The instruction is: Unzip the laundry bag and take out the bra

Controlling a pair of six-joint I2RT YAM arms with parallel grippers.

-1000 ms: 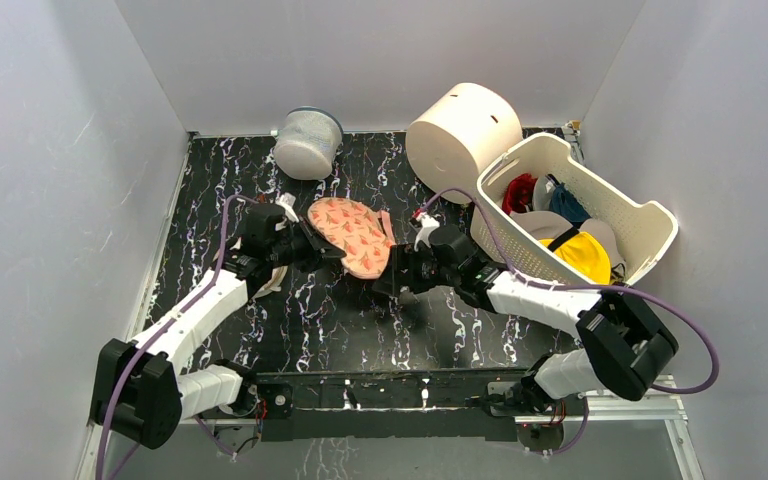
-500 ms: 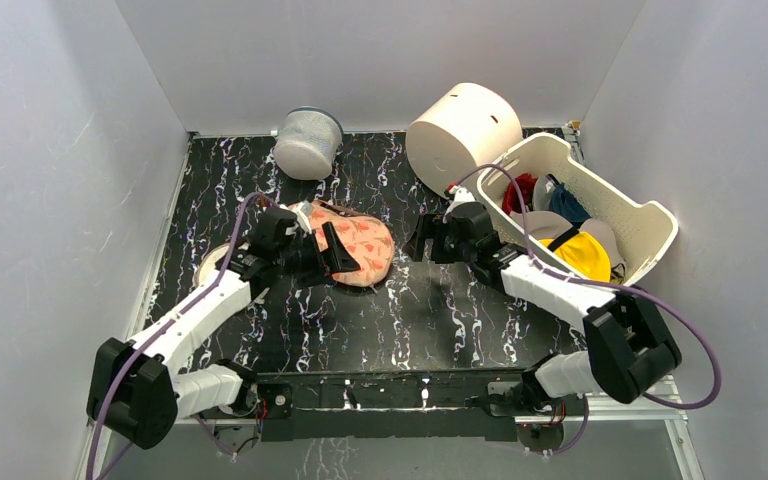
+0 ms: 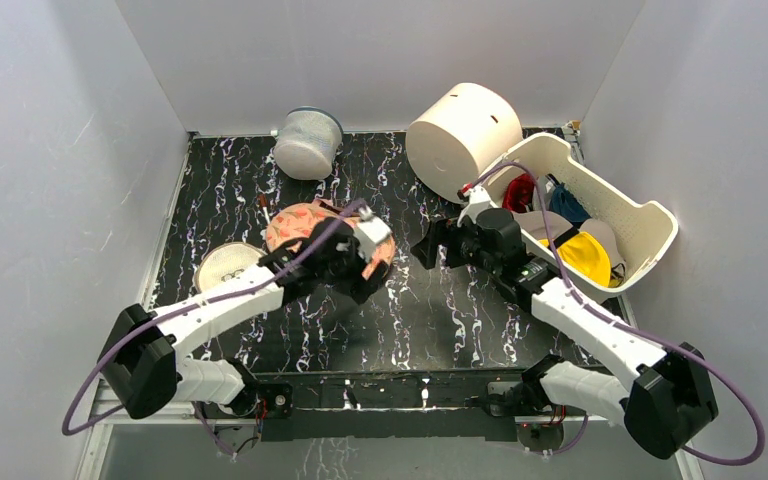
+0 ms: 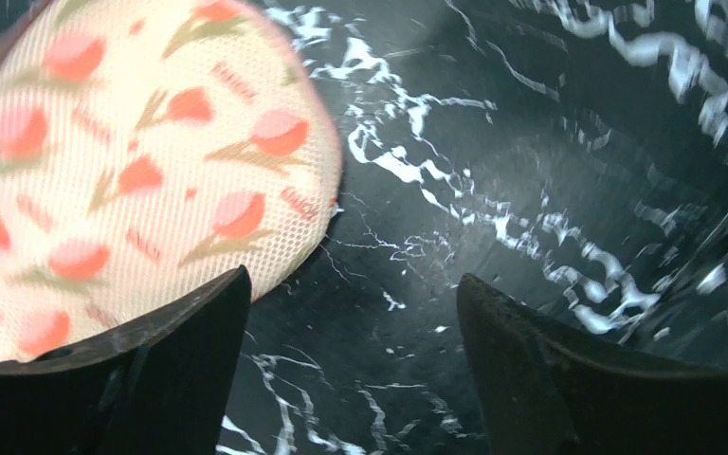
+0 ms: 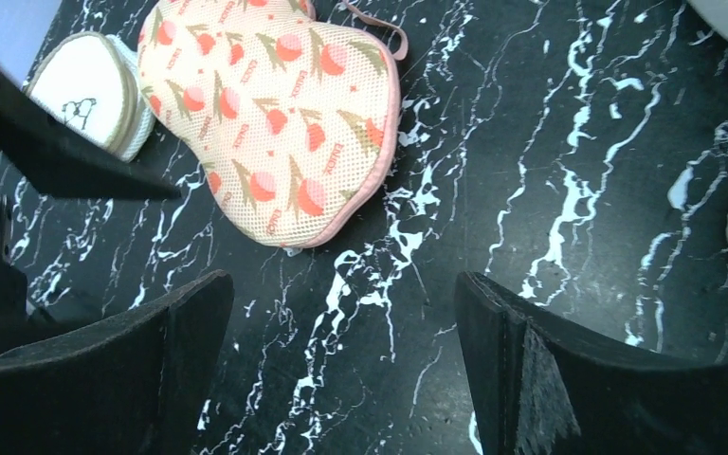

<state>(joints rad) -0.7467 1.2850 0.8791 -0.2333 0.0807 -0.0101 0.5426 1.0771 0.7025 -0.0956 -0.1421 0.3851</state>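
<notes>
Laundry bag lies flat on the black, white-veined bench, left of centre in the top view. Printed side is up: salmon-orange mesh, red and green motifs, pink piping round the edge. A thin pink loop sticks out at the bag's upper right in the right wrist view. Zip not visible from any view, so I cannot tell whether it is open or shut. A beige disc with a glasses drawing sits hard against the bag's left lobe; touching or not, cannot tell. The left arm reaches across the bag's lower right part in the top view and hides that part. Left claw is spread wide with only bare bench between its two dark fingers. The bag's rounded end fills the upper left of the left wrist view, just beside the left-hand finger; contact uncertain. Right claw also gapes, nothing in it, above bare bench to the right of the bag and apart from it. In the top view it sits near centre frame, between the bag and the white basket. The basket stands at right and holds yellow, red and teal garments. A cream drum lies on its side at upper centre-right, just beside the basket. A grey-white mesh cylinder with a blue rim stands at the far edge, upper left of centre, well apart from the bag.
</notes>
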